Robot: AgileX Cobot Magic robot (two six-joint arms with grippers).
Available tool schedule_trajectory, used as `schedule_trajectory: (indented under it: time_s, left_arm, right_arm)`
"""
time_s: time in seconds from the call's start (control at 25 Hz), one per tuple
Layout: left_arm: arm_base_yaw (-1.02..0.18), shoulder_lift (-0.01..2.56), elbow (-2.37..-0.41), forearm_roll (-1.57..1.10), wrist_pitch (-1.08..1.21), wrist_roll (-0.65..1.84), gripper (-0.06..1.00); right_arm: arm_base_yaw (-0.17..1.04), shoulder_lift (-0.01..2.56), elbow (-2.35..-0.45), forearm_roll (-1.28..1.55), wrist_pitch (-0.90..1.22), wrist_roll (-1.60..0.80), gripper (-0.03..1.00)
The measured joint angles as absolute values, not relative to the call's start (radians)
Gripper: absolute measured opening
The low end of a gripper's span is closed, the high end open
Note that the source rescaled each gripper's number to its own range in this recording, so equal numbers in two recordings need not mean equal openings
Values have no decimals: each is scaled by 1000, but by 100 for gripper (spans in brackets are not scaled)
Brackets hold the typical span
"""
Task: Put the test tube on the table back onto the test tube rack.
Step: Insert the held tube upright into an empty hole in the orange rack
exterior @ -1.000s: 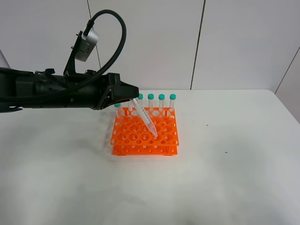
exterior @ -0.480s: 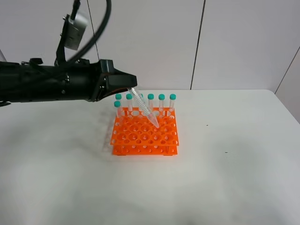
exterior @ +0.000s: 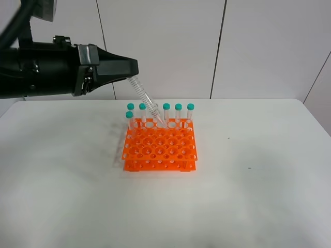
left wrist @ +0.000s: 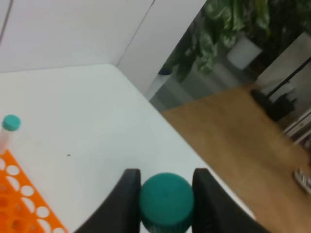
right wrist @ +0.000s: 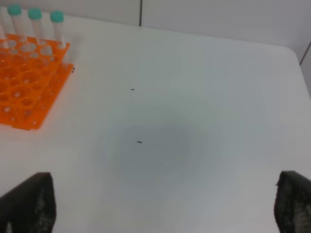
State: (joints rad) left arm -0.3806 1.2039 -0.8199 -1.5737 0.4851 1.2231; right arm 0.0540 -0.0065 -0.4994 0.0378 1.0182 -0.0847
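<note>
One tube is in play. At ten o'clock from the rack in the high view, the left end effector [exterior: 130, 71] pinches the test tube [exterior: 147, 103] by its teal cap [left wrist: 166, 201], with the fingers [left wrist: 127, 199] pressed against either side. The tube is clear of the desk [exterior: 248, 196] and slants from the cap down toward five o'clock. Its pointed tip is just above the holes near the twelve o'clock edge of the orange rack [exterior: 160, 150], close beside the standing tubes [exterior: 178, 114]. I cannot tell which hole it is over.

To do this step well, the tube likely needs tipping upright before it goes down, since a slanted tip would probably catch the grid or nudge a neighbour. Centre it over a free hole and lower it slowly. Let go only once it sits through both tiers, because the rack looks light and may slide if pushed sideways.

At three o'clock, well apart from the rack, the right end effector [right wrist: 163, 194] is spread wide over bare desk and holds nothing.
</note>
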Motion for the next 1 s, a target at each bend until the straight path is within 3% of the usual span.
schedule_trajectory:
  time_s: [0.16,0.28,0.48,0.64,0.8,1.0]
  left_arm:
    - [-381,1201,-844,-1475,473,1226,0]
    - [-396,1198,-887,-1258,433,1154,0]
    - [-481,1190,-920,-576,201,704,0]
    - [-546,1194,-884,-214,-34,370,0]
    - [-554,1271,-829,-91,-264,251,0]
    - [-612,1434,-819,-81,-303,189,0]
  right_arm:
    - [54,-7,-499,38,1018,-85,100]
    - [54,-7,-499,38,1018,-85,100]
    - [54,-7,-499,38,1018,-83,100]
    - [54,-7,-499,38,1018,-82,100]
    - [54,-7,-499,38,1018,-82,100]
    - [54,-7,-499,38,1018,-82,100]
